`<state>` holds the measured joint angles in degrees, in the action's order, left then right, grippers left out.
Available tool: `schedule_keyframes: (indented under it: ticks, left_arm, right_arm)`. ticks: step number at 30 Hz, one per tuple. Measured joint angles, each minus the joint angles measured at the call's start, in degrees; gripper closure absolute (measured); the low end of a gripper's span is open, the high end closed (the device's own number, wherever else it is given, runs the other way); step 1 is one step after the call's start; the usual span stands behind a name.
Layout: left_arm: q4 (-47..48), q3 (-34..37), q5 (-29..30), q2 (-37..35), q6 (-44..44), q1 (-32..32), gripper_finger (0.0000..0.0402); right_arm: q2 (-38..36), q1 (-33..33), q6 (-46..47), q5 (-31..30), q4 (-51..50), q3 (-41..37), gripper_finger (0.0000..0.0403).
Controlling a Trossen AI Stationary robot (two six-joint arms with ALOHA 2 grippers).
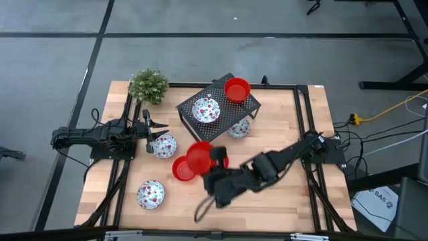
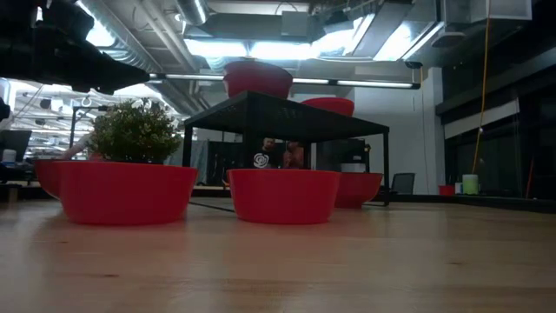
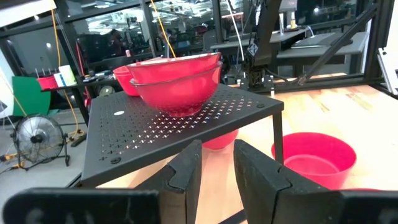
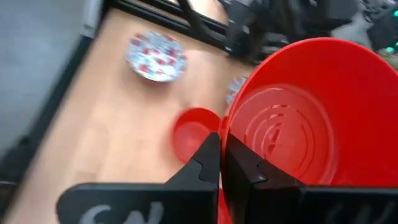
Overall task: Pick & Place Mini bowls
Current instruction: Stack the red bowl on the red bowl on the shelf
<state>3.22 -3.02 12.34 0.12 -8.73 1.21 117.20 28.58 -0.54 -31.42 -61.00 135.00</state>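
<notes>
My right gripper [image 1: 215, 158] is over the middle of the table, shut on a plain red mini bowl [image 1: 198, 157] [image 4: 311, 112]. Another red bowl [image 1: 180, 169] [image 4: 194, 130] sits on the table just below and to the left of it. On the black rack [image 1: 217, 107] stand a red bowl [image 1: 237, 89] and a speckled bowl [image 1: 206, 110]. Speckled bowls rest on the table at the rack's near right foot [image 1: 239, 127], by my left gripper [image 1: 164, 145] and near the front left [image 1: 151, 194]. My left gripper [image 1: 157, 127] [image 3: 217, 168] waits at the left, open on nothing. My right gripper pinches the red bowl's rim [image 4: 227, 127] on the side facing the arm, one finger inside [image 4: 242, 168] the bowl and one outside [image 4: 208, 163]. The fingers come from the table's right, slanting down. The bowl is lifted clear of the table, its opening up.
A small green plant [image 1: 148, 85] stands at the far left corner. The rack fills the middle of the far side. Black frame rails [image 1: 304, 114] run along the table's edges. Bare wood [image 1: 281, 207] lies at the front right.
</notes>
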Motion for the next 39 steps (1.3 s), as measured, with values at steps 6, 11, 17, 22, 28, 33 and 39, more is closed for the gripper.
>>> schedule_keyframes:
  ticks: [6, 11, 17, 22, 28, 33, 39]
  left_arm:
    - [-0.02, 0.0, 0.0, 0.0, 0.0, 0.0, 0.0313]
    - [0.0, 0.0, 0.0, 0.0, 0.0, 0.0, 0.0313]
    - [-0.01, 0.0, 0.0, 0.02, 0.0, 0.01, 0.0313]
    - [0.0, 0.0, -0.02, 0.01, 0.0, 0.0, 0.0313]
    - [0.0, 0.0, 0.02, 0.01, 0.0, 0.02, 0.0313]
    - [-0.01, 0.0, 0.04, 0.0, 0.0, 0.0, 0.0313]
    - [0.0, 0.0, 0.02, 0.0, 0.0, 0.02, 0.0313]
  right_arm:
    - [-1.72, -5.01, -3.47, 0.44, -2.17, 0.0, 0.0393]
    - [-3.23, -9.31, -5.05, 0.88, -4.4, 0.0, 0.0393]
    - [-4.95, -14.44, -5.57, 0.98, -9.21, 0.0, 0.0393]
    - [-6.19, -18.55, -5.98, 1.02, -11.14, 0.0, 0.0393]
    - [-6.81, -23.45, -6.04, 0.86, -12.69, 0.0, 0.0393]
    - [-6.89, -26.76, -5.54, -0.52, -14.28, 0.0, 0.0393]
    - [-6.96, -30.57, -4.66, -0.48, -14.99, 0.0, 0.0393]
